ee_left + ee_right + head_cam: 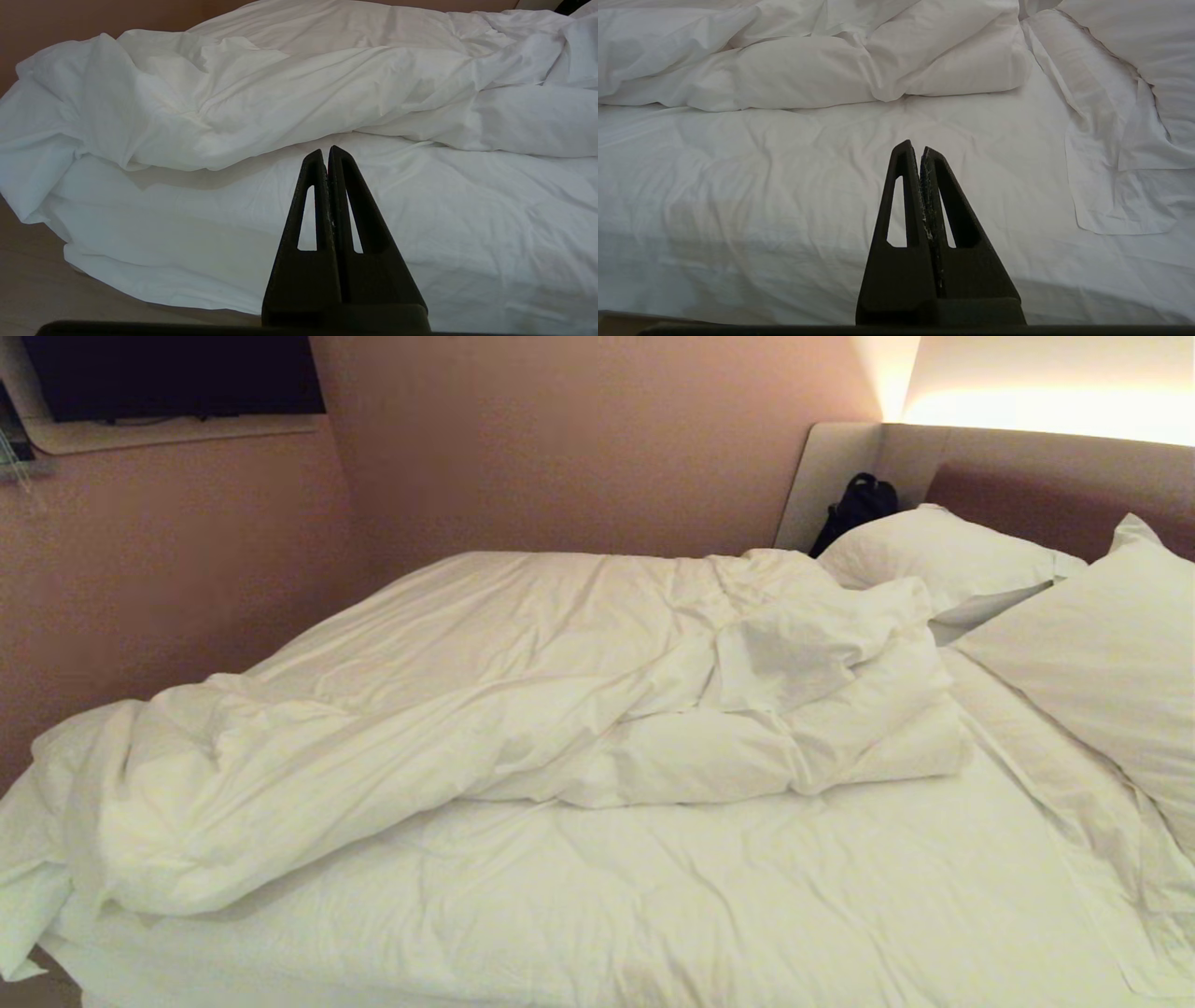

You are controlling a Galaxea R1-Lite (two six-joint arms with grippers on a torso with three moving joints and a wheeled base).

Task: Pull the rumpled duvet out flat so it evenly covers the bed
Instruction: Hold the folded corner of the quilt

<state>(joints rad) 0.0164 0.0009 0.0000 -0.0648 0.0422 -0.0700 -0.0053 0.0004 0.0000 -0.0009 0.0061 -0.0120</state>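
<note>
We see the duvet (523, 709) bunched across the far half of the bed (653, 915): soft, bulky, light, prone to slip. We'd pinch its near folded edge. Left gripper (327, 154) and right gripper (920, 149) hang closed, empty

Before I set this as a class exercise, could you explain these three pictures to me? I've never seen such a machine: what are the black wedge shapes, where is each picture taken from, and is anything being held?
It is a two-armed robot facing a bed. The wide picture comes from a camera on its head; neither arm shows there. The other two come from cameras on its wrists. The black wedges are its grasping parts: the left end effector and the right end effector, both shut and holding nothing, above the bare sheet. On the bed, the white duvet lies bunched toward the far side. Two pillows lie by the headboard, and a black bag sits in the corner.
</note>
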